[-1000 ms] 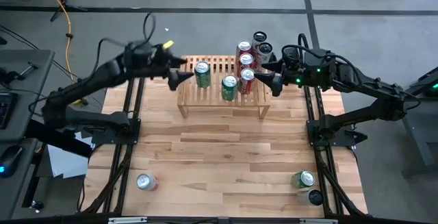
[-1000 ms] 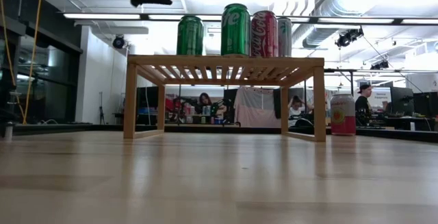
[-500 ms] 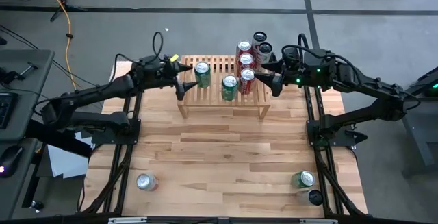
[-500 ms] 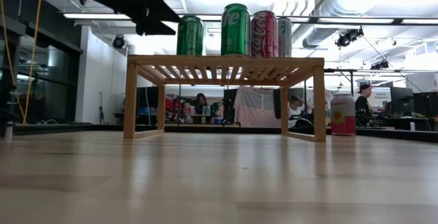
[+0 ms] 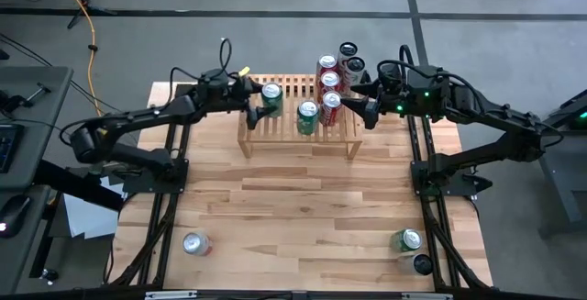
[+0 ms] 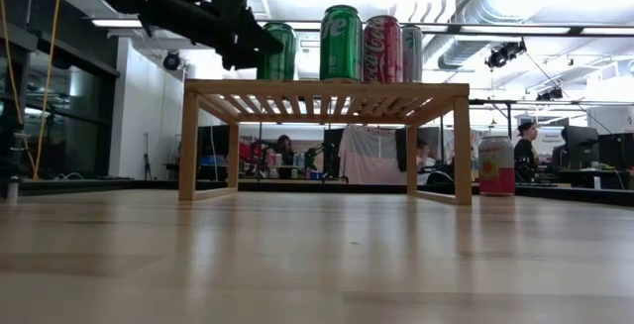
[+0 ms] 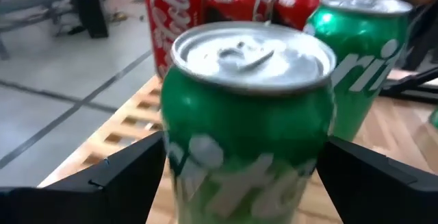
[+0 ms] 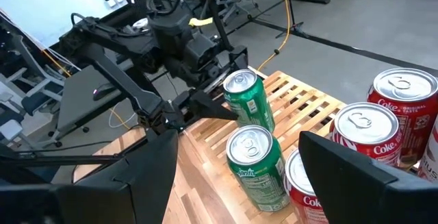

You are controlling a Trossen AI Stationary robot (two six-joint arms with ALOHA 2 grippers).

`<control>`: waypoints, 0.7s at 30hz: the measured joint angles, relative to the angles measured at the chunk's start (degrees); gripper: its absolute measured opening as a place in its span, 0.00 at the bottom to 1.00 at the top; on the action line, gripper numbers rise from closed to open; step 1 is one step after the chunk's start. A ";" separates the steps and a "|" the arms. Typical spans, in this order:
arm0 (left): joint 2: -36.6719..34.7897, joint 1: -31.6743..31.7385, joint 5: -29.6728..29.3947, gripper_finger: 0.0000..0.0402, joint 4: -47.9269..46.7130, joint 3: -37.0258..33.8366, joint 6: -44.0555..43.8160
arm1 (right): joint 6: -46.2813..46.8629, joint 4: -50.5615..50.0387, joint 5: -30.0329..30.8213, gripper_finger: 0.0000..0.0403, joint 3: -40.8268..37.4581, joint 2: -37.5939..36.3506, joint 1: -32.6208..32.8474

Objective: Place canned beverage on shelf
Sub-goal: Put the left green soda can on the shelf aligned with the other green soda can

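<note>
The left gripper [image 5: 253, 105] sits at the left end of the low light-wood shelf with a slatted top [image 5: 298, 127], its jaws spread wide with an upright green aluminium beverage can [image 5: 271, 97] standing between them; the left wrist view shows a dark finger [image 7: 116, 176] on each side of that can [image 7: 250, 114], with no clear gap visible on either side, but the jaws flank it without clearly pressing it. The can stands on the slats at the shelf's left part. Beyond those jaws, further along the shelf, stands a second green can [image 5: 307, 115], and past it a cluster of red cola cans [image 5: 328, 84]. The right gripper [image 5: 365, 101] hovers at the shelf's right end with its jaws spread and nothing between them, the red cans just in front of its fingertips. A pink-labelled can [image 6: 496, 165] stands on the pale wooden surface [image 5: 303, 217] beside the shelf's right leg. Well away from both sets of jaws, near the surface's front edge, a silver-topped can [image 5: 194, 243] stands at the left and a green can [image 5: 406, 239] at the right.
</note>
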 joint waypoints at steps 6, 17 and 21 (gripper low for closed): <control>3.45 0.88 5.98 0.87 5.21 0.00 -1.55 | 0.04 0.00 0.00 0.71 0.00 0.01 0.00; 0.93 0.84 4.68 0.72 -2.45 3.30 -3.08 | 0.02 -0.01 1.24 0.71 0.00 0.04 0.00; 0.93 -0.12 -1.07 0.72 -7.37 8.26 -4.67 | 0.13 0.00 3.12 0.71 0.00 0.17 0.00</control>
